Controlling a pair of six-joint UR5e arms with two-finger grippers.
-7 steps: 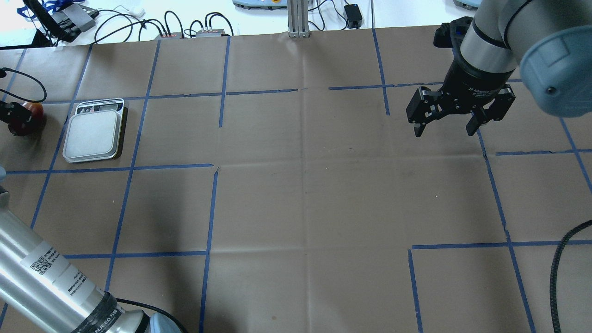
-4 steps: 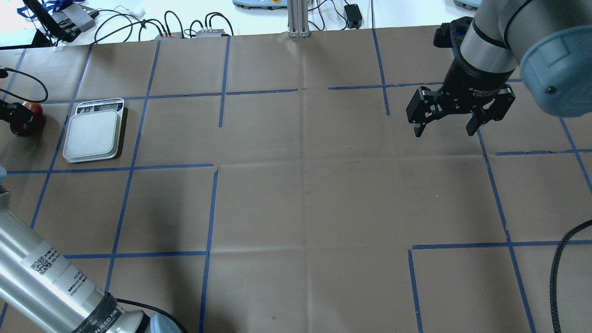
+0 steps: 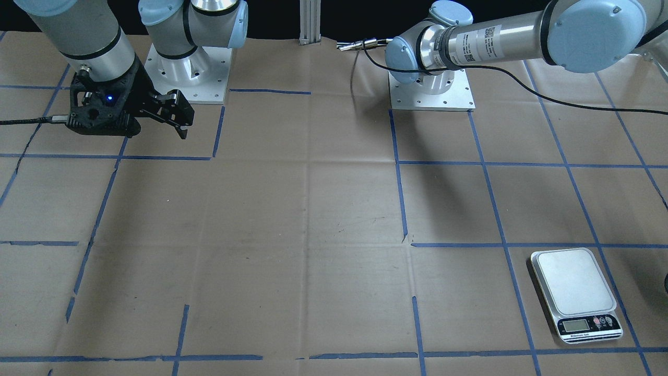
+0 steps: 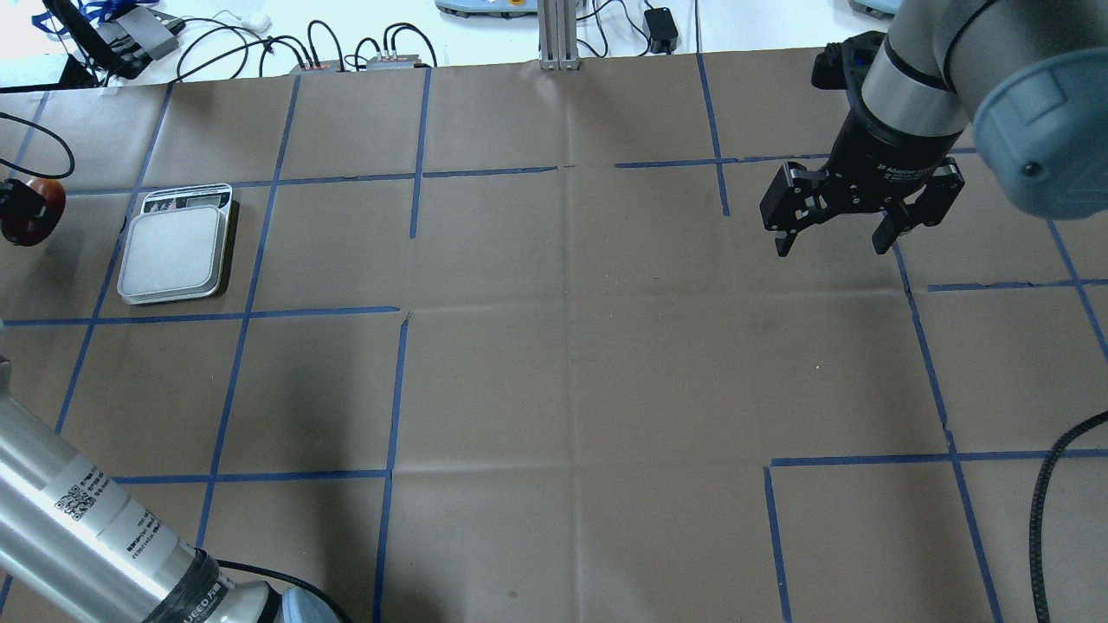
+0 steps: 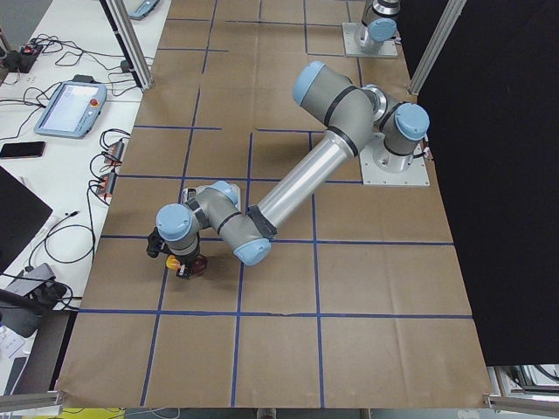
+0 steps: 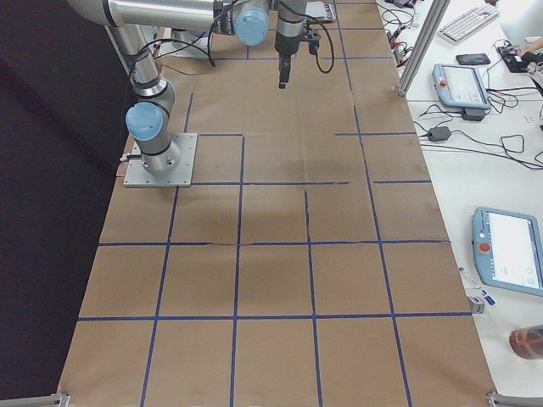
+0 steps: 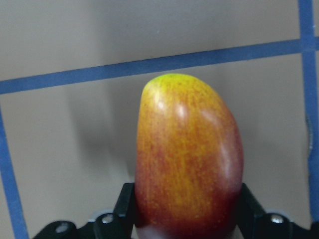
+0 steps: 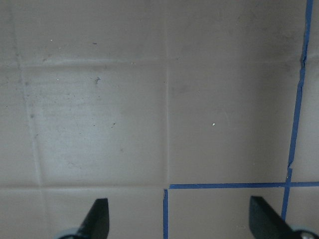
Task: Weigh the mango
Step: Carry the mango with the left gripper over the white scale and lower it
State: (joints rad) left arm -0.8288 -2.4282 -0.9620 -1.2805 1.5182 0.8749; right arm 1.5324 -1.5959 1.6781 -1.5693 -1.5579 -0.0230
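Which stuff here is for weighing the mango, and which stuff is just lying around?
For the job:
the mango, gripped in the left hand
the scale, with nothing on it yet

Just lying about:
the right hand, open and holding nothing
the control tablet
the phone

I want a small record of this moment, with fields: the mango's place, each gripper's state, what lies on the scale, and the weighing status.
mango: held between the left gripper's fingers, beside the scale, not on it
left gripper: shut on the mango
right gripper: open, empty, above the table, far from the scale
scale: nothing on its platform
weighing: not yet done
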